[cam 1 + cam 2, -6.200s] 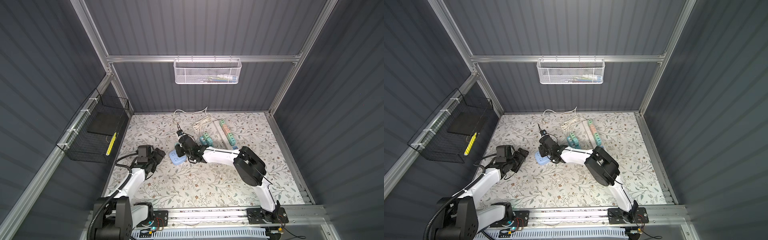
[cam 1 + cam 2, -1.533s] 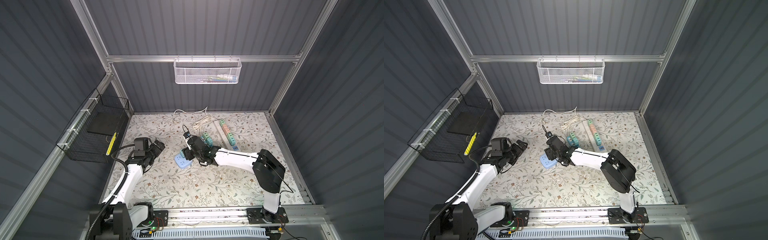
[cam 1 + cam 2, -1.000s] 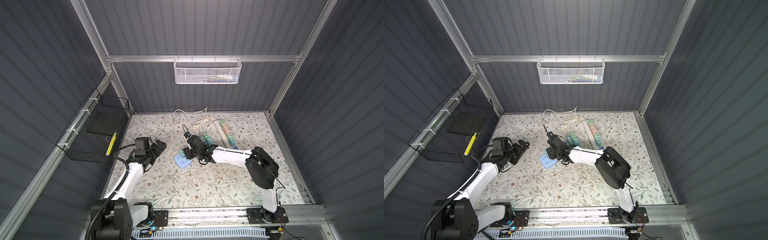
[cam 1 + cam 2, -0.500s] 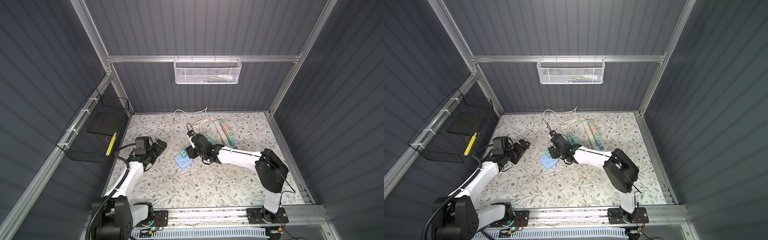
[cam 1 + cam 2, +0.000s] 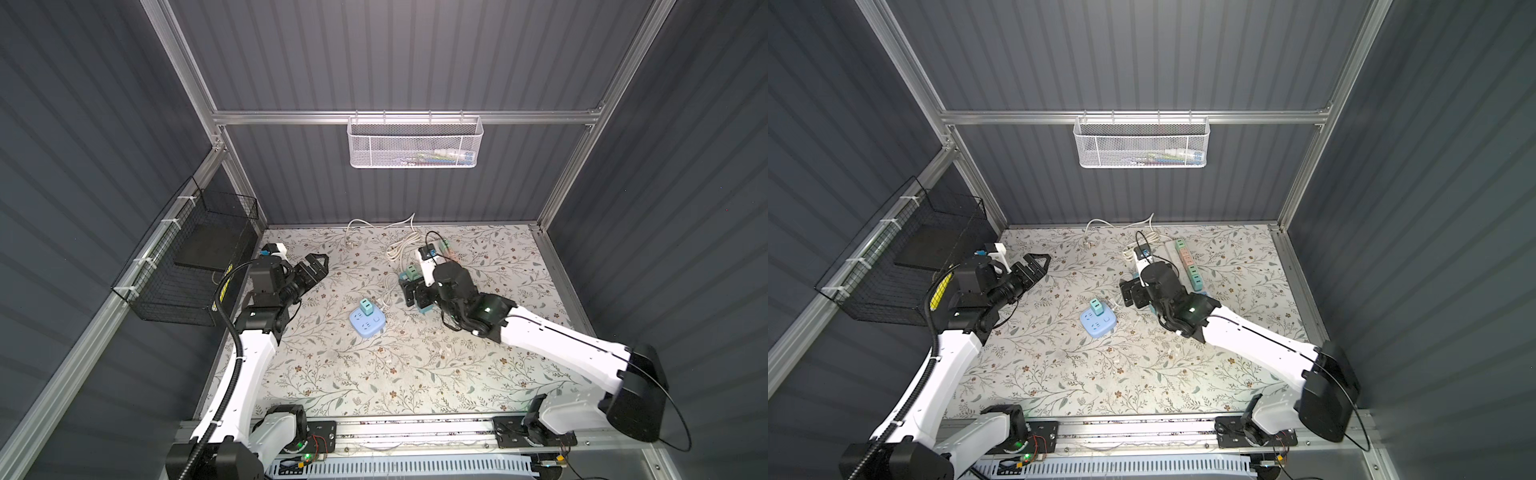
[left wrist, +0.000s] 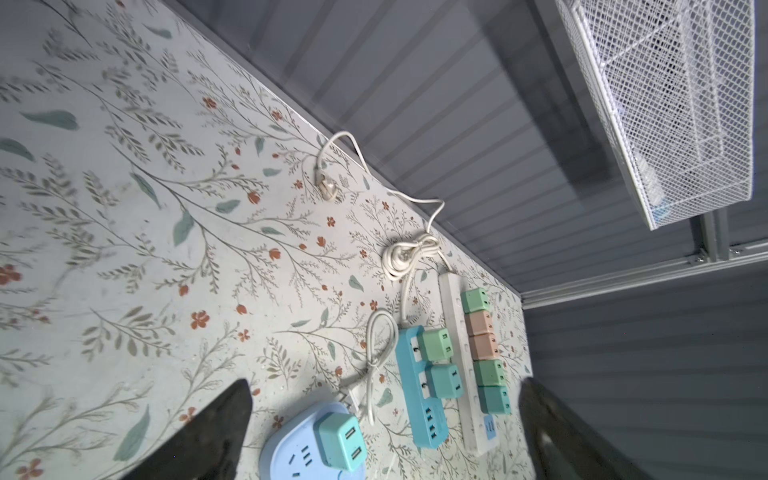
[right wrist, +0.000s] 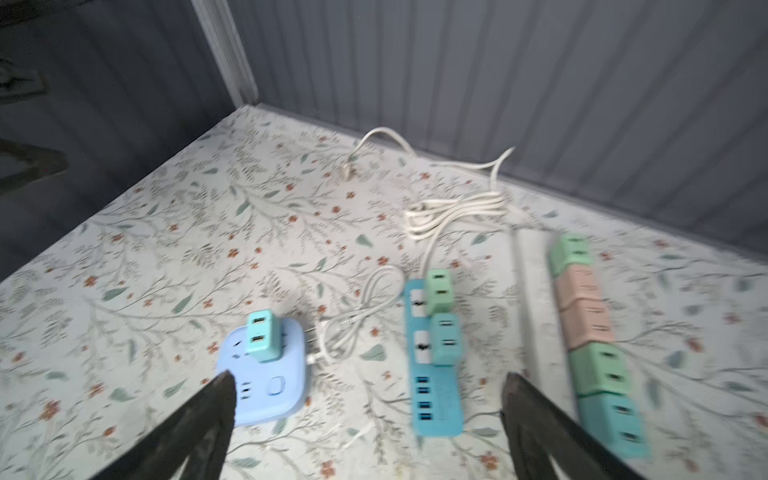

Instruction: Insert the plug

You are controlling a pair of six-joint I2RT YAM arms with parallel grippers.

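the teal plug (image 5: 366, 306) is seen seated in the blue socket hub (image 5: 369, 328). the right gripper (image 5: 411, 293) and left gripper (image 5: 322, 266) are spread wide, empty. if only partly seated, it could be knocked loose by the nearby right gripper.

Bare mat (image 5: 374, 374) rings the socket hub (image 5: 370, 329); power strips (image 6: 428, 419) lie beyond.

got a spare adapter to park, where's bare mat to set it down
Bare: front mat between socket and rail; back left between left gripper and cords. Crowded: back middle, cords, strips and right gripper.
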